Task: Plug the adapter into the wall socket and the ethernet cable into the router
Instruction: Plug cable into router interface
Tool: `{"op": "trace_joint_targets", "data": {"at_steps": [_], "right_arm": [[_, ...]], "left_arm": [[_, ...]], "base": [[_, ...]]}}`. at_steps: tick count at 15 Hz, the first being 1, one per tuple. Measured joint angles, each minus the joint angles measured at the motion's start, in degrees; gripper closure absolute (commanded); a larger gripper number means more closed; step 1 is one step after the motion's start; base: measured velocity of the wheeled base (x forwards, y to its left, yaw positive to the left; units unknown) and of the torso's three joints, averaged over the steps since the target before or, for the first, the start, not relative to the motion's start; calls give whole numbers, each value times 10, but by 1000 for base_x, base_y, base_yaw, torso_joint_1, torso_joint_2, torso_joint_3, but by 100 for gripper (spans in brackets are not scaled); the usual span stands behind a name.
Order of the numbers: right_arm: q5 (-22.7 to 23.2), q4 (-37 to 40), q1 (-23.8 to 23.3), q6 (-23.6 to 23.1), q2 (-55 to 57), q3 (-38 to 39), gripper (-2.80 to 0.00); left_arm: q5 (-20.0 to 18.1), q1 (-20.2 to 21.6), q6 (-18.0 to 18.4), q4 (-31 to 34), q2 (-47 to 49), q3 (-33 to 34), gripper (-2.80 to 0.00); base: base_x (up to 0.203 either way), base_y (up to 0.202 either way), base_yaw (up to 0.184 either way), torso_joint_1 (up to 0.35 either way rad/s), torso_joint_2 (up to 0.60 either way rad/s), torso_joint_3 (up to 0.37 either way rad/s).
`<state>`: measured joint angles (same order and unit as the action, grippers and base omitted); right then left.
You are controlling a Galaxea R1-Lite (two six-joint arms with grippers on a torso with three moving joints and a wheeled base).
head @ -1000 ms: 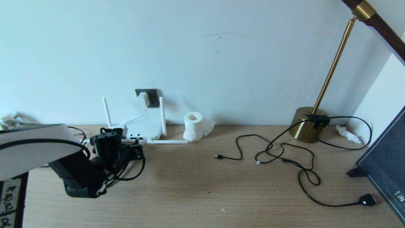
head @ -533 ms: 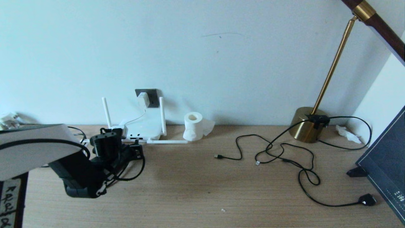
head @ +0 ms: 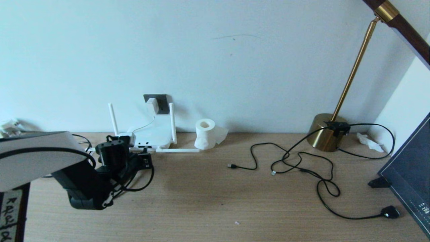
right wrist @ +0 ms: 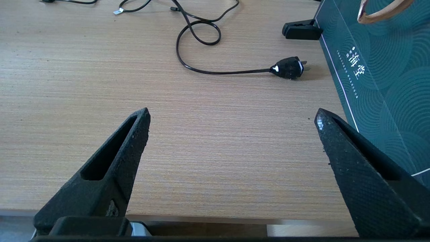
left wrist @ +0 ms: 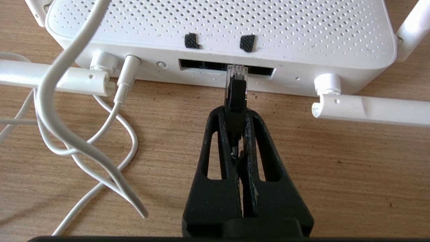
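The white adapter sits in the dark grey wall socket, and its thin cord runs down to the router. My left gripper is shut on the ethernet cable's black plug. The plug's clear tip is at the mouth of the router's dark port row. In the head view the left gripper is just in front of the router, and the black cable loops beneath it. My right gripper hangs open over bare table near the front edge.
One router antenna lies flat on the table beside a toilet-paper roll. White cord loops lie beside the ports. Thin black cables, a black plug, a brass lamp base and a dark box are at the right.
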<state>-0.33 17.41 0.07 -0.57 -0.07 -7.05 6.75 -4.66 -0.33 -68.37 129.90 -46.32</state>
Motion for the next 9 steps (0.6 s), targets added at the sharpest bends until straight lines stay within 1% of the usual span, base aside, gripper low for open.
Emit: {"op": "trace_joint_targets", "data": {"at_steps": [9], "right_arm": [[0,0,0,0,0,0,-280]], "left_arm": [[0,0,0,2,2,-10,0]], "base": [[0,0,0,0,0,0]]}}
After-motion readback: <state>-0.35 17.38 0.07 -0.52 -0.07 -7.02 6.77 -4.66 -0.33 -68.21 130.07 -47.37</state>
